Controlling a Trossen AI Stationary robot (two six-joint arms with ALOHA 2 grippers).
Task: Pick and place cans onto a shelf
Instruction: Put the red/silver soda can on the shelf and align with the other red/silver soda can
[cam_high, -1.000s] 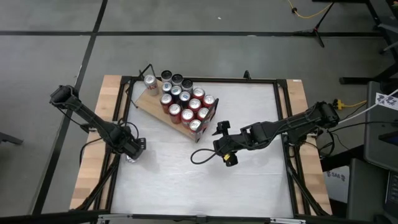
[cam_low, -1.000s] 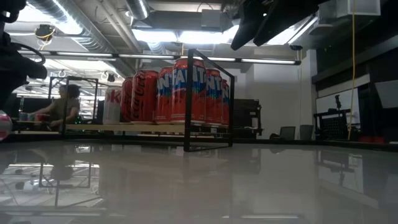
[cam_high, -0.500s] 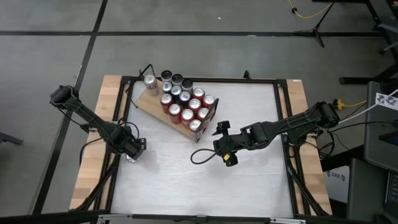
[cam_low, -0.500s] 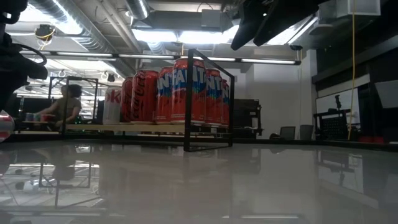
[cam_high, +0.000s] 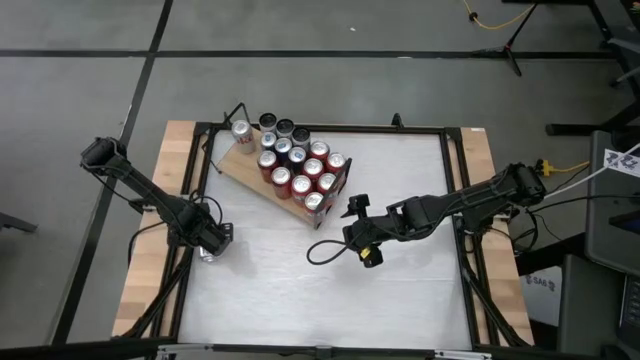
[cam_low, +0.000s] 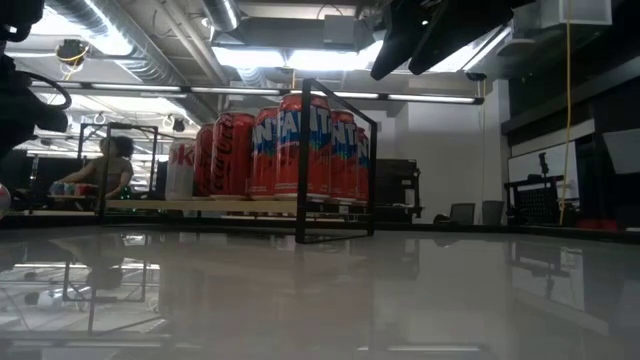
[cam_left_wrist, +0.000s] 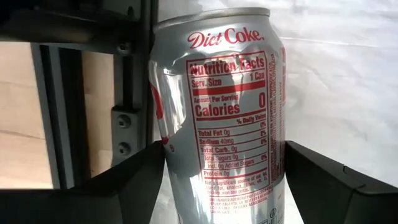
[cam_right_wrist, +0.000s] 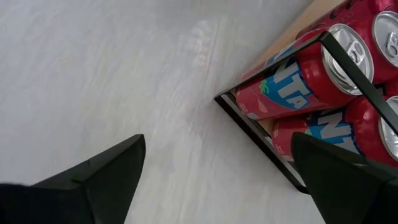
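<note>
A silver Diet Coke can lies on its side by the table's left rail, between the fingers of my left gripper, which points down and is shut on it. Several cans, mostly red, stand upright on the wooden shelf at the table's far left; its black frame faces the table's middle. My right gripper hangs open above the table beside that frame's corner and touches nothing. It also shows from above. My left gripper pinches the can's round wall between its two fingers, one on each side, toward the can's bottom end. The fingers come from above and lie across the can. The can sits sideways; whether it rests on the table cannot be told.
The black rail and wooden side strip run close beside the held can. A dark cable loop hangs under the right arm. Bare white tabletop spreads over the near half. A person sits in the room behind.
In the low view the can's end at the picture's left edge has drawn almost out of sight. Neither gripper has opened or shut.
</note>
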